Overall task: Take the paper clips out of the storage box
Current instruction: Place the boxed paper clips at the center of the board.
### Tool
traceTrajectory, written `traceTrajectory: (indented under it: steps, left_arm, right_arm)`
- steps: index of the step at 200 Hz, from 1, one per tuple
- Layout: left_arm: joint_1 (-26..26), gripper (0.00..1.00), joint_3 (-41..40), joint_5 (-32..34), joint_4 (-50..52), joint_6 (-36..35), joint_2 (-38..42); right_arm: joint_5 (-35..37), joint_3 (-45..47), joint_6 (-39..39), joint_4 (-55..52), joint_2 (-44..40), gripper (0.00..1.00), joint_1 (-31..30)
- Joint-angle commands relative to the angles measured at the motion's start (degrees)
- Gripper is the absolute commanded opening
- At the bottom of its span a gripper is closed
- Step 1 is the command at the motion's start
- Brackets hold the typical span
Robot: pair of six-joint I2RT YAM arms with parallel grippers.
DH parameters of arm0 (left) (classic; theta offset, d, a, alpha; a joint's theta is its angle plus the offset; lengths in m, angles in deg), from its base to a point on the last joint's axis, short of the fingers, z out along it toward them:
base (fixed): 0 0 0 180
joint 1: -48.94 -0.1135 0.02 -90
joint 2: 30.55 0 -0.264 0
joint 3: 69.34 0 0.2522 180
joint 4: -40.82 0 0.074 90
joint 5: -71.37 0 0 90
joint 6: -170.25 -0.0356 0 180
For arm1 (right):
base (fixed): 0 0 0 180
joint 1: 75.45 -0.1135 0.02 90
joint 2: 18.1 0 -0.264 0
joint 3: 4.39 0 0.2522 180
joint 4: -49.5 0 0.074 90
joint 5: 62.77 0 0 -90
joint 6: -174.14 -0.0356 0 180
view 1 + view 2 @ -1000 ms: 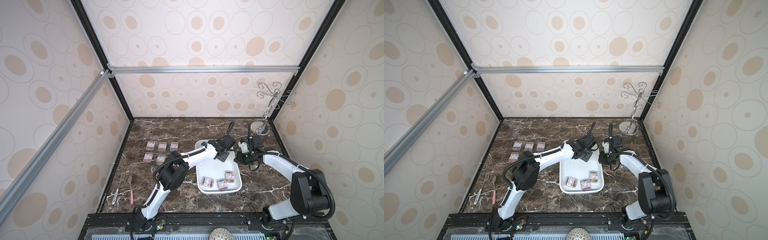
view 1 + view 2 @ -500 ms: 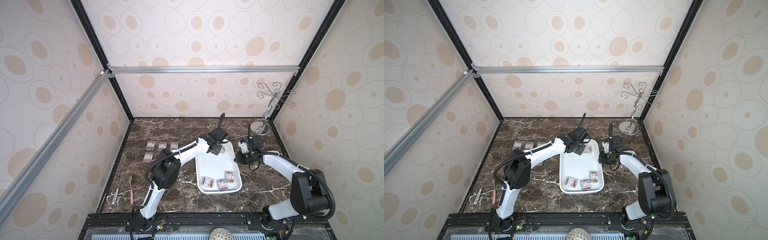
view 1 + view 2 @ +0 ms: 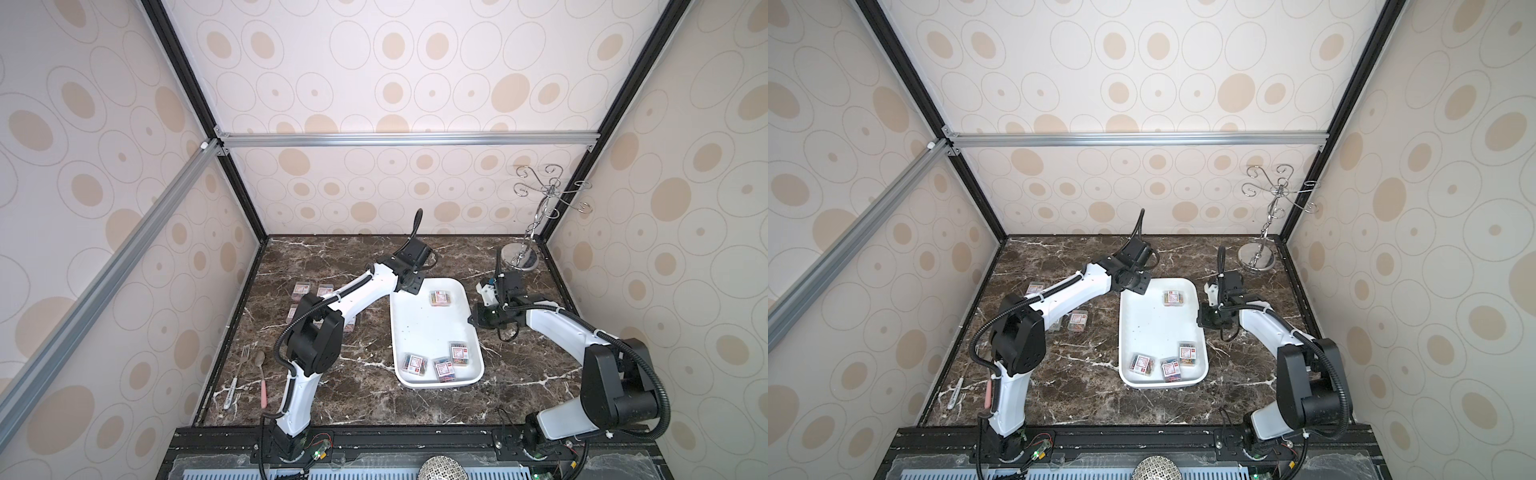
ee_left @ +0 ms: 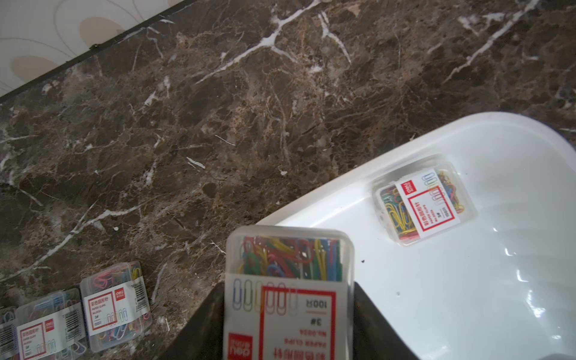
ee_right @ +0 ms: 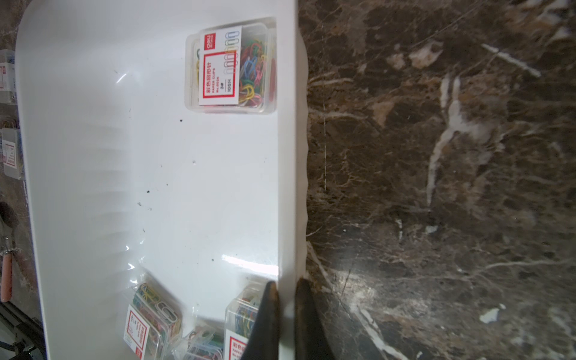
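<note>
Cream walls (image 3: 395,83) with tan ovals fill the upper frame; a silver rail (image 3: 407,139) crosses mid-frame; a dark veined marble tabletop (image 3: 332,257) lies below.

Storage box and paper clips: present positions
White shallow storage box (image 3: 428,332) lies flat on the desk (image 3: 353,257). Four clear labelled boxes of paper clips inside: one (image 3: 441,298) at far end, three (image 3: 444,369) at near end. A fifth (image 4: 288,280) is clamped in the left gripper (image 4: 288,330) by the far corner; others (image 3: 302,289) lie on the desk alongside.
</note>
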Motion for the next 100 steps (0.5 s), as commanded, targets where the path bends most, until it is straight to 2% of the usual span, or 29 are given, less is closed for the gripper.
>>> traceTrajectory:
  steps: [1,100]
  left_arm:
    - [-1.64,0.57,0.66,0.47,0.46,-1.33,2.00]
    - [-10.24,0.57,0.57,-0.57,-0.45,-3.39,1.20]
  right_arm:
    - [-0.08,1.05,1.36,-0.72,0.88,0.07,-0.29]
    - [-0.38,0.81,1.37,-0.79,0.90,0.07,-0.32]
